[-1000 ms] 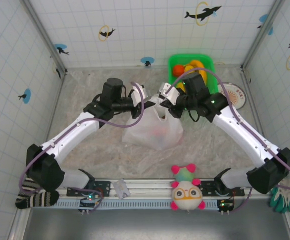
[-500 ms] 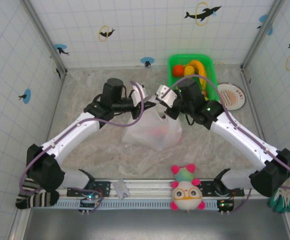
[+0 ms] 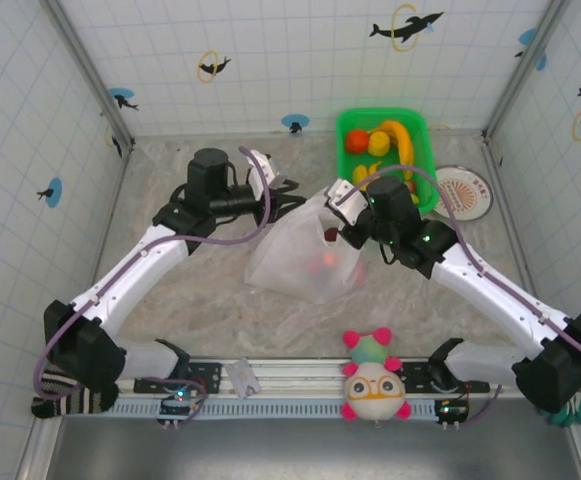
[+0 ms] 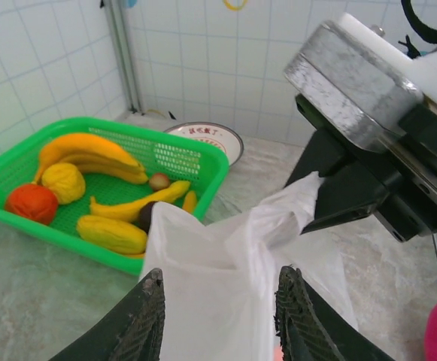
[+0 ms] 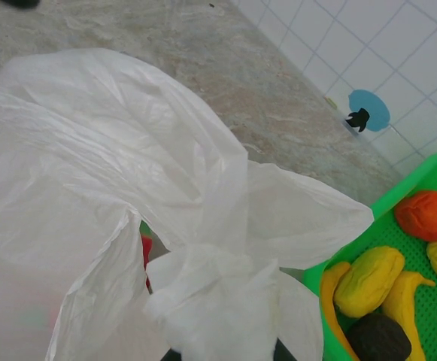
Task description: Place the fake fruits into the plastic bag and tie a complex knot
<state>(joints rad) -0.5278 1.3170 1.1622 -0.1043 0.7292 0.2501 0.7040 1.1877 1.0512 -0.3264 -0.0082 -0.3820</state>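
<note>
The white plastic bag [image 3: 305,258] lies mid-table with reddish fake fruits [image 3: 322,262] showing through its film. My right gripper [image 3: 336,212] is shut on a bunched lump of bag handle [image 5: 220,297] and holds it up; I cannot tell whether that lump is a tied knot. A red fruit [image 5: 145,252] peeks through a gap in the bag. My left gripper [image 3: 288,198] stands open just left of the bag's top. In the left wrist view its fingers [image 4: 149,316] are spread, with loose bag film [image 4: 218,271] beyond them. More fake fruits, bananas [image 4: 90,150] and an orange [image 3: 357,140], lie in the basket.
The green basket [image 3: 420,170] stands at the back right, close behind my right gripper. A round plate [image 3: 467,192] sits to its right. A pink-and-green plush toy [image 3: 373,380] rests at the near edge between the arm bases. Tiled walls enclose the table.
My left gripper has opened, let go of the bag and risen a little. My right gripper has barely moved the bag handle.
</note>
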